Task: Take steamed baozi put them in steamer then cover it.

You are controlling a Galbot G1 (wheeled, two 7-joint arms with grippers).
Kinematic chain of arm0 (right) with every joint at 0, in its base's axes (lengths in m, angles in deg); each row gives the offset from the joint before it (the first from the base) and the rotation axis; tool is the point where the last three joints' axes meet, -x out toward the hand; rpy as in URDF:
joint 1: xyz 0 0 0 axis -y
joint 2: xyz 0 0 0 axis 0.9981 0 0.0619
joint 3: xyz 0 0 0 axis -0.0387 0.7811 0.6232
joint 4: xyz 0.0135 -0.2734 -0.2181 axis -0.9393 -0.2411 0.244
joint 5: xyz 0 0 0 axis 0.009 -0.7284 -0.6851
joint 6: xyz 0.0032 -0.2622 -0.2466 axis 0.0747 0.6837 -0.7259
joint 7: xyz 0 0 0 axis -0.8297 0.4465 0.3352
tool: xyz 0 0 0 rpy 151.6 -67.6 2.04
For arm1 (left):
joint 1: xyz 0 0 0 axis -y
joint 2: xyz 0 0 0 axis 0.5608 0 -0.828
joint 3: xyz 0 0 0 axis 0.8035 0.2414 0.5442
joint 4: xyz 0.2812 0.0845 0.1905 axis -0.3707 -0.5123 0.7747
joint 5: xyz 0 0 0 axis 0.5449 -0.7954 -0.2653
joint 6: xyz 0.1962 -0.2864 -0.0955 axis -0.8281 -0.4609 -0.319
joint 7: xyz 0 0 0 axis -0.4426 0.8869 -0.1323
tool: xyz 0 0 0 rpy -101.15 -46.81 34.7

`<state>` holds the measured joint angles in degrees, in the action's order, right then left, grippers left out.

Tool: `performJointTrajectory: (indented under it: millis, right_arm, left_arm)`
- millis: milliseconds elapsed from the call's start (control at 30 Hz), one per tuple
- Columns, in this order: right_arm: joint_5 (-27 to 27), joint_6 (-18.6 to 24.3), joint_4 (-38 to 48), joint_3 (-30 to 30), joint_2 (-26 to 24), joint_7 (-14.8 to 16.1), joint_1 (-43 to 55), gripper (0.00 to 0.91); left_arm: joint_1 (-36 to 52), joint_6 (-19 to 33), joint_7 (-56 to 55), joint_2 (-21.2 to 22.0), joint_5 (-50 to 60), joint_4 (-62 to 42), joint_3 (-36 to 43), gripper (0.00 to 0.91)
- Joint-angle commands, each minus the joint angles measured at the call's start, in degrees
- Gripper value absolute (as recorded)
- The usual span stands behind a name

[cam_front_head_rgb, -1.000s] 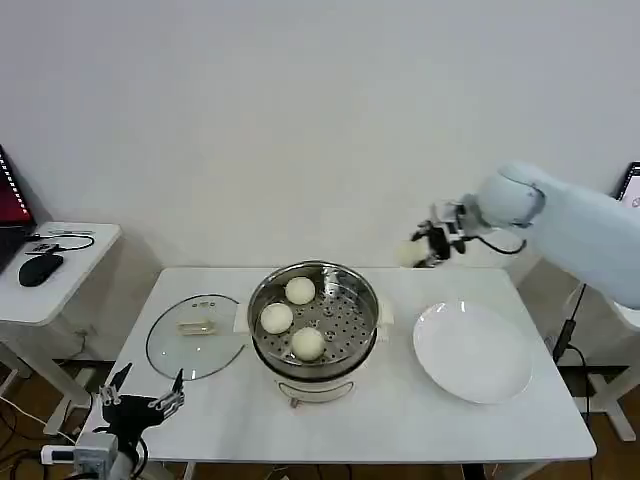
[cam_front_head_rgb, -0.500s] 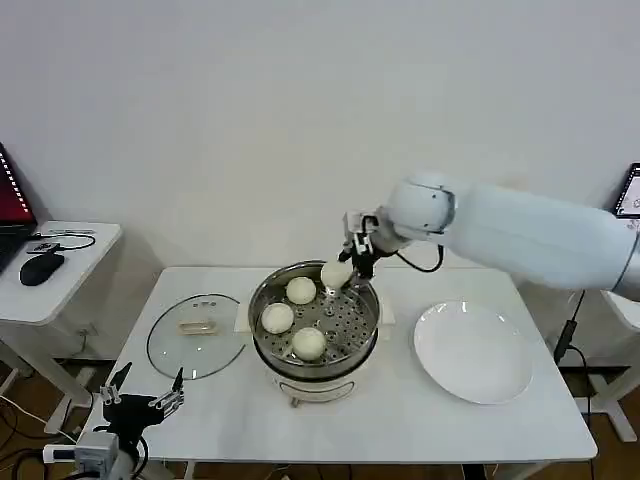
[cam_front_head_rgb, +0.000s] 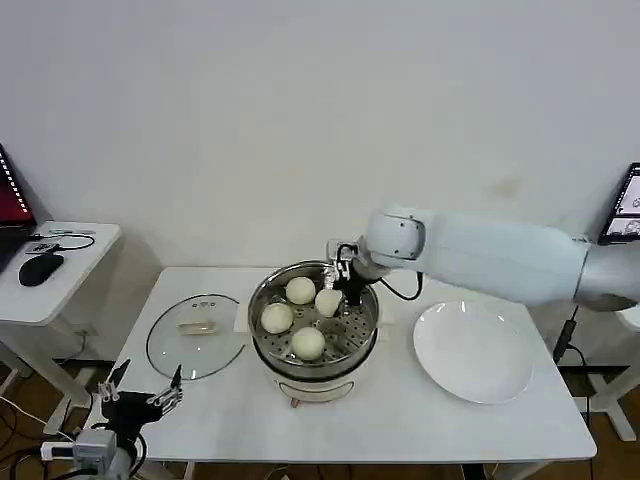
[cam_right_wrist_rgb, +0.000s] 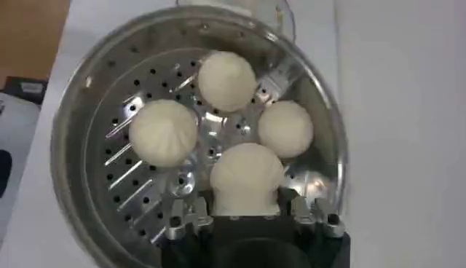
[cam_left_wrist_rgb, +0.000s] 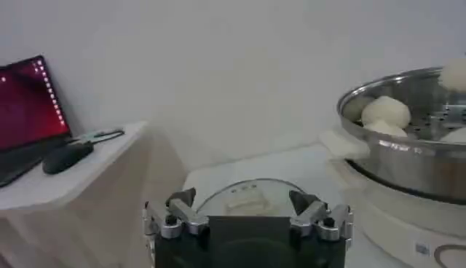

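The steamer stands mid-table with three steamed baozi on its perforated tray. My right gripper reaches in from the back right, shut on a fourth baozi held low inside the pot. The right wrist view shows that bun squeezed between the fingers of my right gripper, above the tray, with the other buns beyond. The cover lies flat left of the pot. My left gripper is parked open near the front left corner.
A white plate lies bare to the right of the steamer. A side table with a laptop and a mouse stands to the left. In the left wrist view, the cover lies just past my left gripper, with the steamer wall beyond.
My right arm has swung left from above the table's back right to over the steamer, then lowered the held baozi into the pot. The left arm has not moved.
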<state>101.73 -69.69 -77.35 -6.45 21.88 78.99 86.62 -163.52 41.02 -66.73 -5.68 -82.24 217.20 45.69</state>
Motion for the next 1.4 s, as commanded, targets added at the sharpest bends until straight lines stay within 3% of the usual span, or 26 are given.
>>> performJointTrajectory:
  millis: [33,433,1400]
  right_arm:
    - [-1.99,-1.03,5.0,0.59,2.75,-1.18,-2.94,0.584]
    - [-2.89,-0.99,8.28,0.04,5.54,-1.57,-3.95,0.584]
    - [-2.46,-1.99,4.89,1.02,3.91,-0.23,-2.44,0.584]
  left_arm:
    - [-0.04,0.06,-0.05,-0.3,0.02,0.0,-0.35,0.907]
    - [-0.59,0.43,0.0,-0.96,-0.1,-0.06,-1.13,0.907]
    - [-0.41,0.39,-0.18,-0.49,-0.12,0.04,-0.88,0.907]
